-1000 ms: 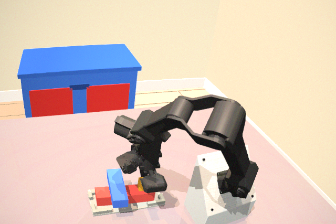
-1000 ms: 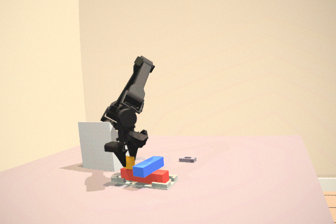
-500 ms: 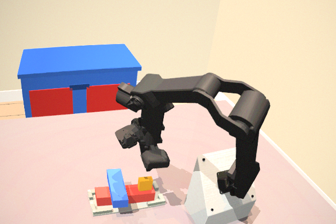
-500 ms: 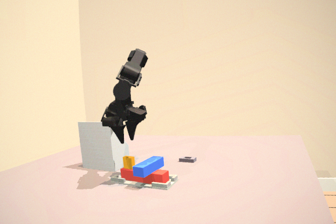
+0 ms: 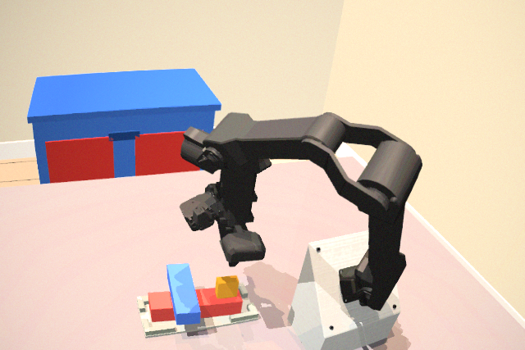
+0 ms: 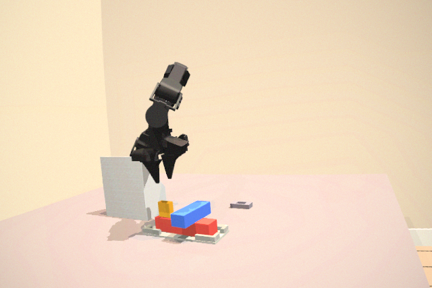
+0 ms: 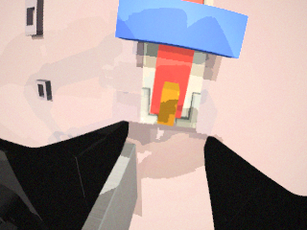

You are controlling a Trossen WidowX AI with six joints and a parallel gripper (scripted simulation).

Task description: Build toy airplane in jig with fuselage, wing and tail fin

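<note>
The red fuselage (image 5: 220,307) (image 6: 206,226) (image 7: 175,67) lies flat in the pale jig (image 5: 158,331) (image 6: 225,231) (image 7: 149,77). The blue wing (image 5: 184,293) (image 6: 191,213) (image 7: 182,26) lies across the top of the fuselage and sits down on it. The orange tail fin (image 5: 227,287) (image 6: 165,208) (image 7: 169,103) stands upright on the fuselage near its tail end. The tabs and sockets are hidden. My gripper (image 6: 163,180) (image 7: 167,134) is open and empty, above the tail end and clear of all the parts. In the top view its fingertips are mostly hidden.
A pale wedge-shaped block (image 5: 345,291) (image 6: 123,187) (image 7: 115,192) stands beyond the tail end of the jig, near the arm's base. A small grey holder (image 6: 241,205) lies on the table; two such holders (image 7: 35,18) (image 7: 44,89) show in the wrist view. A blue and red cabinet (image 5: 122,92) stands behind the table.
</note>
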